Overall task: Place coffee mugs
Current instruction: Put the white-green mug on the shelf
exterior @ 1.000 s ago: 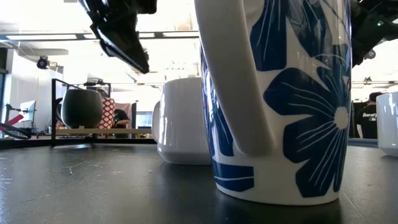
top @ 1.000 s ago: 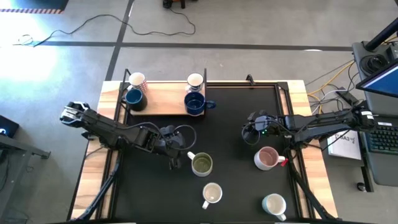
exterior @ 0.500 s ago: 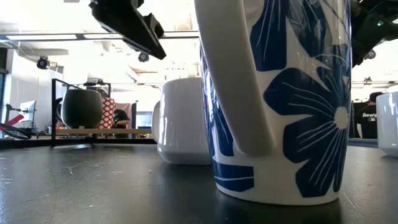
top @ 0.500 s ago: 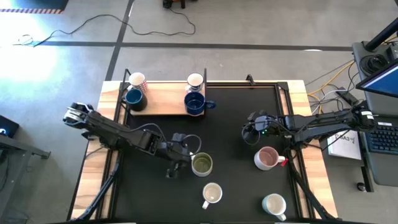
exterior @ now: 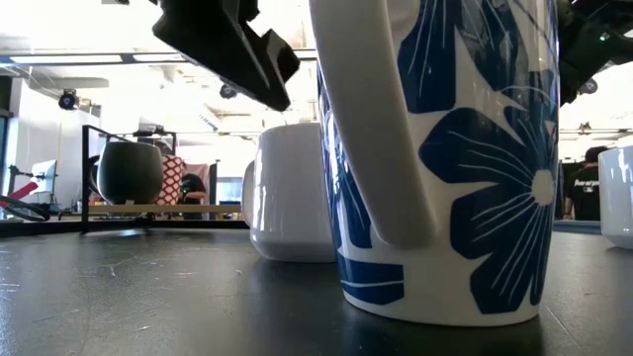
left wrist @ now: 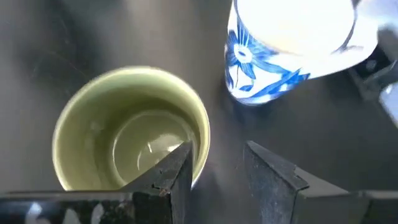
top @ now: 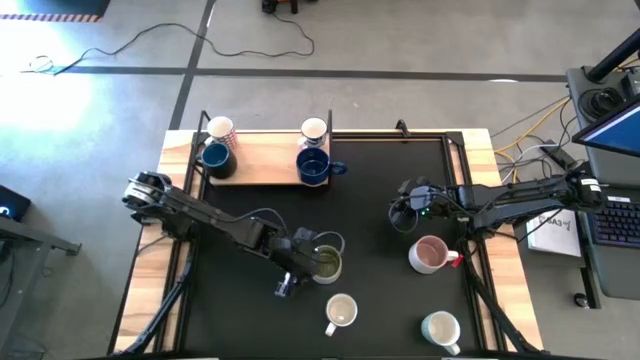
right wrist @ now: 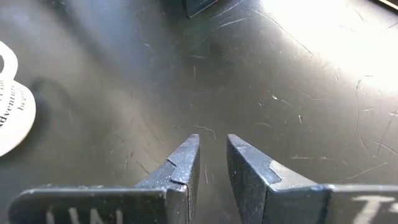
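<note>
Fingers of the left gripper [left wrist: 214,168] stand apart, straddling the rim of the upright olive-green ceramic mug [left wrist: 130,127]; right gripper [right wrist: 211,163] idles, narrowly parted.

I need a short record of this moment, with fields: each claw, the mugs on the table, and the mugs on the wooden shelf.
left claw: open, at the rim of the green mug, one finger over its wall
right claw: over bare mat, holds nothing, fingers a little apart
mugs on mat: green mug, floral mug, pink mug, one more near the front edge
mugs on shelf: two blue, two pale
</note>
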You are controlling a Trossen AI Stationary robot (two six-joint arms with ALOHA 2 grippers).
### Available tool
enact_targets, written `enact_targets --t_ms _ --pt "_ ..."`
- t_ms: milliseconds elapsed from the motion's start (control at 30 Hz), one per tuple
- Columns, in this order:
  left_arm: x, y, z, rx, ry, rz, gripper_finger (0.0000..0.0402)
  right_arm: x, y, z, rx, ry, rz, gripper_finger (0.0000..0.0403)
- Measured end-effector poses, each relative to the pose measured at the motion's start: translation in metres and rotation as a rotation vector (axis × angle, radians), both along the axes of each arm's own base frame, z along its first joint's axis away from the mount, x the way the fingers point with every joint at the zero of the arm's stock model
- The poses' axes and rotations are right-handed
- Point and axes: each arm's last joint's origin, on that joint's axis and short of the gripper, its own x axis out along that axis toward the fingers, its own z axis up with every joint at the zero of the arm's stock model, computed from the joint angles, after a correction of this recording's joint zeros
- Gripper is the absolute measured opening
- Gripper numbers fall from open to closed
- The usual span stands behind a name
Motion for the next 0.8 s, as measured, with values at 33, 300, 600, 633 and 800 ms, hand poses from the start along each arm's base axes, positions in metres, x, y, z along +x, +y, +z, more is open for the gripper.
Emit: enact_targets --t_ms 33,300,600,633,800 --pt "0.003 -0.001 -0.001 0.018 0.023 -0.012 0.0126 0.0 0.0 0.0 0.0 0.0 0.0 0.0068" --pt "0.016 -0.004 -0.004 0.119 0.145 -0.061 0.0121 0.0 0.0 0.0 0.0 0.0 0.0 0.0068" --pt "0.016 0.0 -0.005 0.157 0.147 -0.089 0.0064 0.0 0.0 0.0 0.0 0.0 0.0 0.0068" --pt "0.016 0.002 -0.005 0.157 0.15 -0.086 0.0057 0.0 0.0 0.0 0.0 0.0 0.0 0.0068" --pt "0.017 0.005 -0.005 0.157 0.152 -0.077 0.0037 0.0 0.0 0.0 0.0 0.0 0.0 0.0068"
